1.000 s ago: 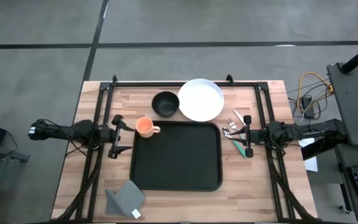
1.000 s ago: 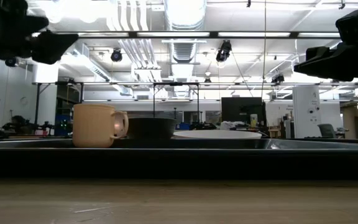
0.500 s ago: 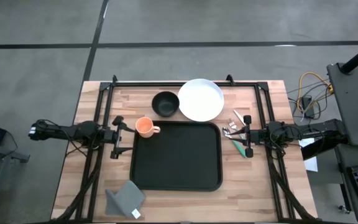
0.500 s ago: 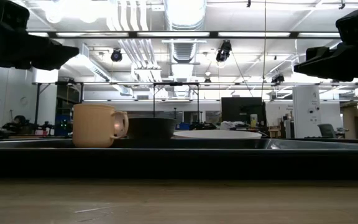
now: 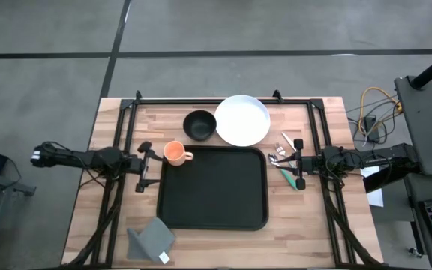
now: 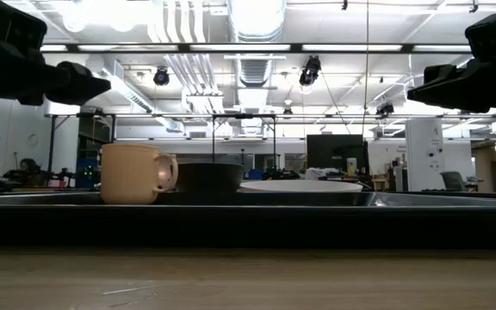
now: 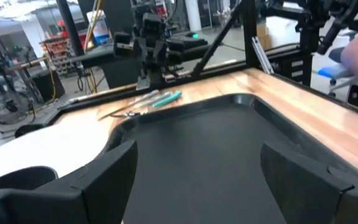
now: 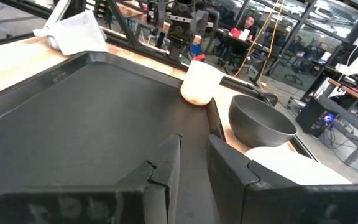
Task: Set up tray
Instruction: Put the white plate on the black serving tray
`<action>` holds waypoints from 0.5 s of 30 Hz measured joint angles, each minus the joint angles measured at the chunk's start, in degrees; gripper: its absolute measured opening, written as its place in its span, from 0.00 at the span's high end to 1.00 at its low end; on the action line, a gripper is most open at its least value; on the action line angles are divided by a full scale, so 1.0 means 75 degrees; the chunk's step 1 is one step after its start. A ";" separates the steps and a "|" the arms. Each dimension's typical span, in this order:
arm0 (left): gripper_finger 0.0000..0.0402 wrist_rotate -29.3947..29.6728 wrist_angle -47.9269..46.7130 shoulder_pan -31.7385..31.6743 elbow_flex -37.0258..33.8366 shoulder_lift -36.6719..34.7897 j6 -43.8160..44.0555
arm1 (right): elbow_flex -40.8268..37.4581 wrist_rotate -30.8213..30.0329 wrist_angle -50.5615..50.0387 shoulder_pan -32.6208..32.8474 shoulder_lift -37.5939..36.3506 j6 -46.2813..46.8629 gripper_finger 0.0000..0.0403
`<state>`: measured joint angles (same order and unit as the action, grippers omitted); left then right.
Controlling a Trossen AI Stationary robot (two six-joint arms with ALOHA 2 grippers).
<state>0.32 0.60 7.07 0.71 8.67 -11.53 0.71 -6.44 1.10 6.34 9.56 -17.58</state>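
Your left gripper (image 5: pixel 145 166) stands with jaws spread wide, the tray (image 5: pixel 213 187) lying just ahead of them. Your right gripper (image 5: pixel 299 163) faces the tray's opposite edge, jaws nearly together, holding nothing (no readable labels anywhere).

Tray (image 5: pixel 212 187) interior bare except for the mug; mug (image 5: pixel 174 152), bowl (image 5: pixel 199 124) crowd far-left corner.
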 joint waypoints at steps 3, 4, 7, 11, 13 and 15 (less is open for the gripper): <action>0.21 0.0000 0.0003 0.0000 0.0000 0.0118 0.0003 | 0.0000 0.0000 0.0000 -0.0002 0.0000 0.0000 0.83; 0.21 0.0000 0.0003 0.0000 0.0000 0.0158 0.0003 | 0.0000 0.0000 0.0000 0.0001 0.0000 0.0000 0.83; 0.21 0.0001 0.0028 0.0000 -0.0003 0.0288 -0.0003 | 0.0000 0.0000 0.0002 0.0001 0.0000 0.0000 0.83; 0.21 0.0015 0.0078 0.0000 -0.0009 0.0360 -0.0230 | 0.0000 0.0003 0.0000 0.0001 0.0000 -0.0003 0.83; 0.21 0.0018 0.0254 0.0000 -0.0015 0.0336 -0.0089 | 0.0000 0.0003 0.0000 0.0001 0.0000 0.0000 0.83; 0.21 0.0020 0.0744 0.0000 -0.0015 0.0276 0.0158 | 0.0000 0.0000 0.0000 0.0001 0.0000 0.0000 0.83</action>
<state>0.47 6.18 7.07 0.60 10.74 -10.35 0.71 -6.44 1.10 6.35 9.56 -17.58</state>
